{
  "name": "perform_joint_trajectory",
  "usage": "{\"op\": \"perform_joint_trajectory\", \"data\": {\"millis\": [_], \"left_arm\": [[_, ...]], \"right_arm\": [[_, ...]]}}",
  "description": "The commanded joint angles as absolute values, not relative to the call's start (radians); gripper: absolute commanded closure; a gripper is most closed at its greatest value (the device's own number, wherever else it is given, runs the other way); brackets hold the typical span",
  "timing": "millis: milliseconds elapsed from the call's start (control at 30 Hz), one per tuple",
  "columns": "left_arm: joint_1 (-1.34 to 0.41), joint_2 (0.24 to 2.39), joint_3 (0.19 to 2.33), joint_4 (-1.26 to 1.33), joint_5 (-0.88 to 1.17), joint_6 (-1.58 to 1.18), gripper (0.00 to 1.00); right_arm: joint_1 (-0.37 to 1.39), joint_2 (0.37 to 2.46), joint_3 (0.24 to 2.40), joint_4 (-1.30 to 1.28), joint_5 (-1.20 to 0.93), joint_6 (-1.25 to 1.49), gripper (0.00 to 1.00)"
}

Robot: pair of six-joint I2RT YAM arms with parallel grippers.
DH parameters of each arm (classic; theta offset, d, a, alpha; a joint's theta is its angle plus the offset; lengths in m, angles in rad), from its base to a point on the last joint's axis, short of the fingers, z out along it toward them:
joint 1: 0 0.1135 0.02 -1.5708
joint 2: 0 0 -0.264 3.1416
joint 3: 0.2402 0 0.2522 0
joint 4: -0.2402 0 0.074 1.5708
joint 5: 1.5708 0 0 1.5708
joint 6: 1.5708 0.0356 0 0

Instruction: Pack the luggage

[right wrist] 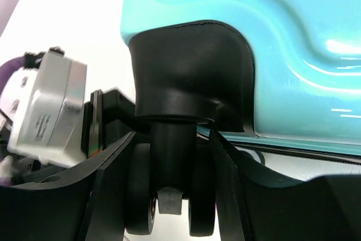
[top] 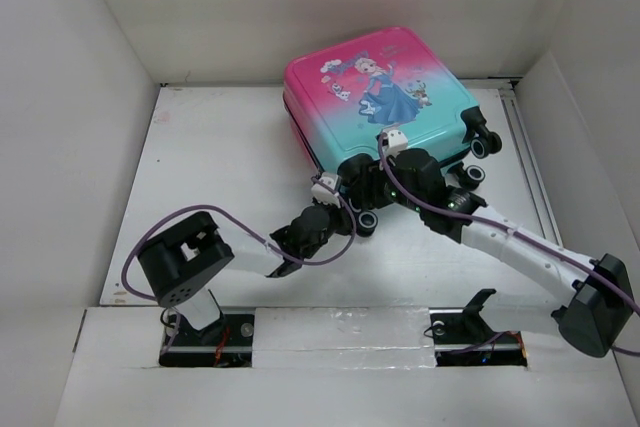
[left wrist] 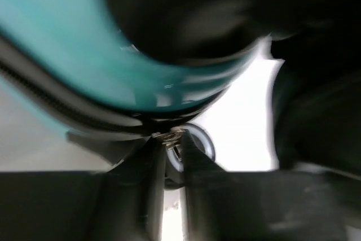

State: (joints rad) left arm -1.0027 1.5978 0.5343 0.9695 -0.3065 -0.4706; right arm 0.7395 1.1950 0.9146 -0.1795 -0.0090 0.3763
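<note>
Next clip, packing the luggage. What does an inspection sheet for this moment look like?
Surface: white table, no marks seen.
Job's things: luggage lying flat at the far centre-right, print side up, looks closed.
Clutter: nothing seen.
Grippers: left gripper at the zip line, fingers nearly together, view blurred; right gripper straddles a wheel caster, contact unclear.
Cables: purple cables loop along both arms.
Surroundings: white walls on three sides.
</note>
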Motion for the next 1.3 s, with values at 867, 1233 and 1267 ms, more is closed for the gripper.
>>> {"op": "perform_joint_trajectory", "data": {"millis": [867, 1233, 1267], "left_arm": [[-0.991, 1.267, 0.339, 0.920, -0.635, -0.477, 1.00], [-1.057, 1.339, 0.399, 0.982, -0.262, -0.351, 1.00], [-1.113, 1.391, 0.399, 1.001, -0.300, -0.342, 0.95]], "right_arm": [[0.695, 1.025, 0.796, -0.233, 0.049, 0.341, 1.00], [0.695, 1.040, 0.805, -0.215, 0.009, 0.341, 1.00], [0.695, 1.049, 0.805, -0.215, 0.000, 0.341, 1.00]]}}
